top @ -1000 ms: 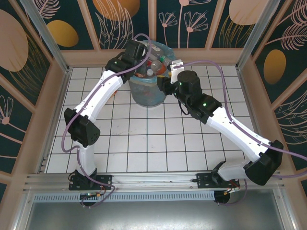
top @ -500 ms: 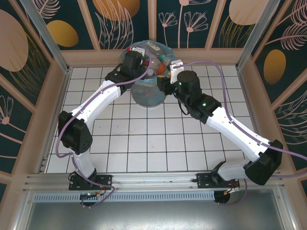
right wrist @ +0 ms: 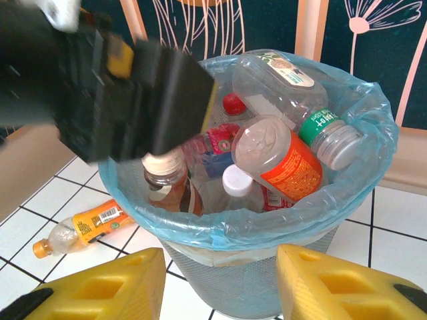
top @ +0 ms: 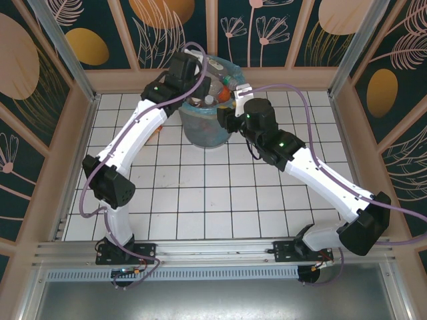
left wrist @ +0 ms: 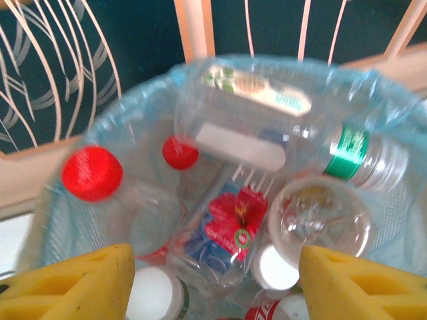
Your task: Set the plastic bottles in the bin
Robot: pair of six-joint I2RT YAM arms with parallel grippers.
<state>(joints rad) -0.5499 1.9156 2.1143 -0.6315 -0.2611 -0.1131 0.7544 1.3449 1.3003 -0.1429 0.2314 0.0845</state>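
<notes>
The bin, grey mesh with a light-blue bag, stands at the table's far middle, filled with several plastic bottles. My left gripper hangs open over it. In the left wrist view its yellow fingers are wide apart above a clear bottle with a red flower label lying loose in the bin; nothing sits between them. My right gripper is open and empty, close to the bin's mesh wall. One orange-labelled bottle lies on the tiles left of the bin.
The left arm's black wrist blurs across the bin's left rim in the right wrist view. The right wrist sits just right of the bin. A wooden wall runs right behind the bin. White tiled floor spreads in front.
My left gripper has risen a little over the bin and its jaws have opened wide. The right arm has hardly moved.
</notes>
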